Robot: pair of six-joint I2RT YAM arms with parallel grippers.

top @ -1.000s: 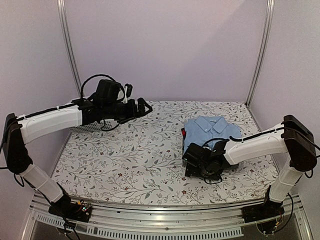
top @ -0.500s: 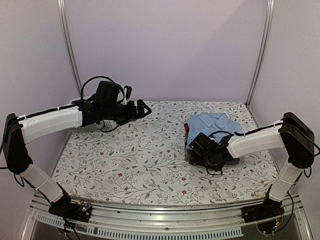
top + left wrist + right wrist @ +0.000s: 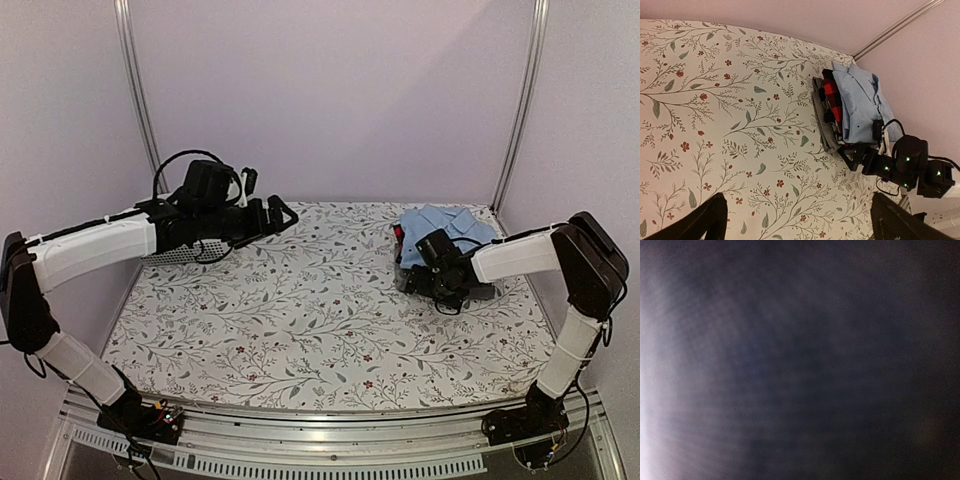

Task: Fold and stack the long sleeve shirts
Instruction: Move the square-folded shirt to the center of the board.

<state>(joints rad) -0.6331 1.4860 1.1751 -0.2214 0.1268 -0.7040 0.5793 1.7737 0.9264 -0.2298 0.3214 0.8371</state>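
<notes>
The long sleeve shirts lie folded in one stack at the back right of the table. The light blue shirt (image 3: 452, 222) (image 3: 860, 105) is on top, the red-and-black plaid one (image 3: 832, 97) under it, and the grey one (image 3: 822, 125) at the bottom. My right gripper (image 3: 418, 278) (image 3: 852, 154) is pressed against the stack's near end, jaws spread wide with nothing between them. Its wrist view is only a dark blur. My left gripper (image 3: 275, 215) (image 3: 800, 225) hangs open and empty over the back left of the table, far from the stack.
A white lattice basket (image 3: 170, 255) shows partly under the left arm at the table's left edge. The back wall and a metal corner post (image 3: 515, 105) stand just behind the stack. The floral tablecloth (image 3: 300, 310) covers the table.
My right gripper has moved toward the back right corner, and the shirt stack has slid that way with it. The left arm has hardly moved.
</notes>
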